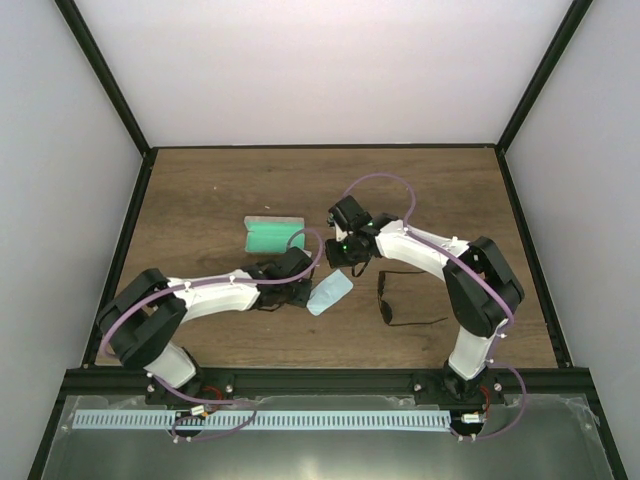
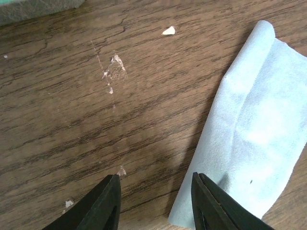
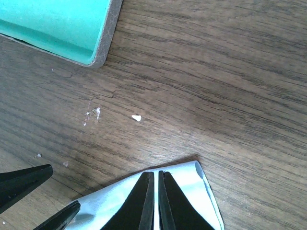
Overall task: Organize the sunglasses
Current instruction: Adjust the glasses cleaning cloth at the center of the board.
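The sunglasses (image 1: 402, 300), thin black frame and dark lenses, lie on the wooden table right of centre with their temple arms spread; neither wrist view shows them. My left gripper (image 1: 300, 292) is open low over the table (image 2: 156, 201), its right finger (image 2: 216, 206) over the near edge of the light blue cloth (image 2: 259, 124). My right gripper (image 1: 338, 268) hovers above the far end of the cloth (image 3: 192, 191), its fingertips (image 3: 154, 175) together with only a hairline gap and holding nothing that I can see. Both grippers are left of the sunglasses.
The open grey case (image 1: 272, 234) with green lining lies behind the left gripper; its corner shows in the right wrist view (image 3: 72, 28). The cloth (image 1: 330, 294) lies between the case and the sunglasses. The left gripper's fingers (image 3: 24, 179) show in the right wrist view. Black frame rails border the table.
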### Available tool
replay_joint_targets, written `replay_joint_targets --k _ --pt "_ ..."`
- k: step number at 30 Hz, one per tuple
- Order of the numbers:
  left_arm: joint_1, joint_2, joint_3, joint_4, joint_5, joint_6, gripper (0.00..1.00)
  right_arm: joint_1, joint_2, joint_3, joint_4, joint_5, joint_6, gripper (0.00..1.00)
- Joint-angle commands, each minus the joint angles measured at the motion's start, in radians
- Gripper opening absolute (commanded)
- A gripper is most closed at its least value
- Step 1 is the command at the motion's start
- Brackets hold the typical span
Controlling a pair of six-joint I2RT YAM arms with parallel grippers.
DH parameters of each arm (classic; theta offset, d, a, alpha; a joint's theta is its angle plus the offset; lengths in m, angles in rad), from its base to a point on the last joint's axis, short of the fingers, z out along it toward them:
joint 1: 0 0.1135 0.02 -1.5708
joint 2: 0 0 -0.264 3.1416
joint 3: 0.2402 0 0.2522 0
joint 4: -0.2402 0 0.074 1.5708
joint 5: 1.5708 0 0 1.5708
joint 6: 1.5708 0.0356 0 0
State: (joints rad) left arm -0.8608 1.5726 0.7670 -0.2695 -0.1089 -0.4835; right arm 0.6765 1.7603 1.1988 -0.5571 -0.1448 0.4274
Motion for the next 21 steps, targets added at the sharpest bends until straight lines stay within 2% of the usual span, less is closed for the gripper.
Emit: replay_joint_targets --k 1,10,14,21 --pt "-0.001 -0.027 -0.019 -0.004 0.025 0.037 0.43 -0.005 -0.009 0.006 0.0 0.001 -0.001 0.05" --pt "0.001 0.01 -0.049 -0.002 0.07 0.106 0.45 -0.005 -0.013 -0.028 0.008 0.004 0.005 0.05" --pt "0.0 0.048 -0.049 -0.02 0.002 0.098 0.46 -0.005 -0.018 -0.038 0.01 0.003 0.014 0.05" --pt "0.001 0.159 0.038 -0.14 -0.214 0.082 0.49 -0.004 -0.025 -0.038 -0.003 0.02 0.016 0.05"
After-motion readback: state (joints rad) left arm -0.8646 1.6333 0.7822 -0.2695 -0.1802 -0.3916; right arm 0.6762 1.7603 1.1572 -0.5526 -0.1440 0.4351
